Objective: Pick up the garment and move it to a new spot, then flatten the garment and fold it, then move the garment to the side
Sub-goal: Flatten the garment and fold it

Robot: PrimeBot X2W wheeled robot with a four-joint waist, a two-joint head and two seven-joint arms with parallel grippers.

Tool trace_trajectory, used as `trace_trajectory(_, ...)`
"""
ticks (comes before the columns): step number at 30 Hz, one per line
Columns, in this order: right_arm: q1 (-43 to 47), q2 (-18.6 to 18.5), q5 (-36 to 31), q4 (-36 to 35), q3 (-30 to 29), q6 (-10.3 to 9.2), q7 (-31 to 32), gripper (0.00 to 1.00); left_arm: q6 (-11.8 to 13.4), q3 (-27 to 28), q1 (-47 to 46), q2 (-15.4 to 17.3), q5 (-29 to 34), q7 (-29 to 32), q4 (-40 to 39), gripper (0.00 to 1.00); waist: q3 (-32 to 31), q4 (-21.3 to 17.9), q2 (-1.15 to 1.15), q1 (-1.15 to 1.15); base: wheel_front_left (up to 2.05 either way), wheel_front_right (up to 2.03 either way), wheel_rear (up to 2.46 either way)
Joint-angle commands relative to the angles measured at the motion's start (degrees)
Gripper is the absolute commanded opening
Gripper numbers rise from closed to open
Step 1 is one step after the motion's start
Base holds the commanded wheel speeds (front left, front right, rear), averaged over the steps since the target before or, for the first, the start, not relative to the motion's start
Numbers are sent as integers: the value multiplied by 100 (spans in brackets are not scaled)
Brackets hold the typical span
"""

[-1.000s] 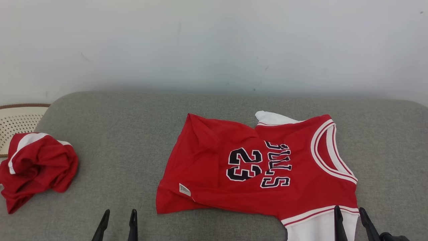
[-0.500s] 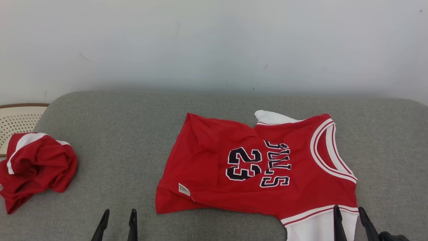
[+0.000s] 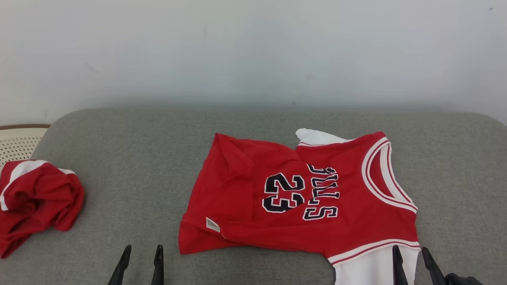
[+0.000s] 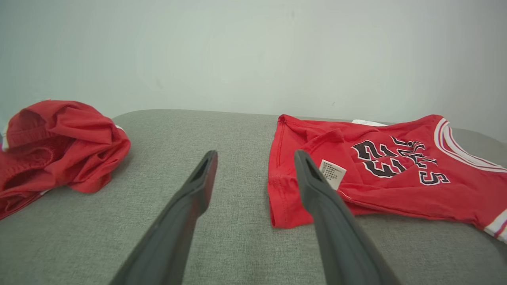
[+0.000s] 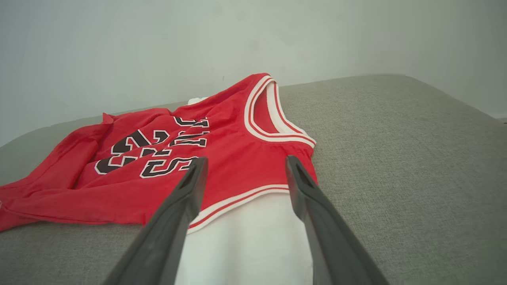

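The garment (image 3: pixel 301 198) is a red jersey with white trim, black "23" and lettering, lying spread on the grey cushion (image 3: pixel 158 158), neck opening to the right, a white sleeve at the near right. Its hem and label show in the left wrist view (image 4: pixel 376 178); its neck and white sleeve show in the right wrist view (image 5: pixel 222 158). My left gripper (image 3: pixel 141 253) stands open near the front edge, left of the hem, with nothing between its fingers. My right gripper (image 3: pixel 412 255) hangs open just above the white sleeve.
A second red and white garment (image 3: pixel 33 198) lies crumpled at the cushion's left end, also in the left wrist view (image 4: pixel 55 146). A cream perforated basket (image 3: pixel 20 140) sits behind it. A pale wall backs the cushion.
The whole head picture has shifted slightly left, so the camera moved. Both grippers and both garments stay put.
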Motion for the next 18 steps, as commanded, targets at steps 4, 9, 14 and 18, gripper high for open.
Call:
trace_trajectory(4,-55,7,-35,102,31,0,218,100,-248,-12,-326,115,-120,-17,137,100,67,-186,0,0,0,0,0)
trace_trajectory(9,-55,-57,20,188,90,0,451,100,-536,-78,-792,221,-278,97,626,100,228,-476,0,0,0,0,0)
trace_trajectory(14,-87,-92,61,250,123,0,652,100,-736,-179,-1288,342,-373,254,1333,100,506,-729,0,0,0,0,0)
trace_trajectory(18,-225,-92,114,346,197,0,752,100,-799,-232,-1811,389,-456,284,1997,100,818,-877,0,0,0,0,0)
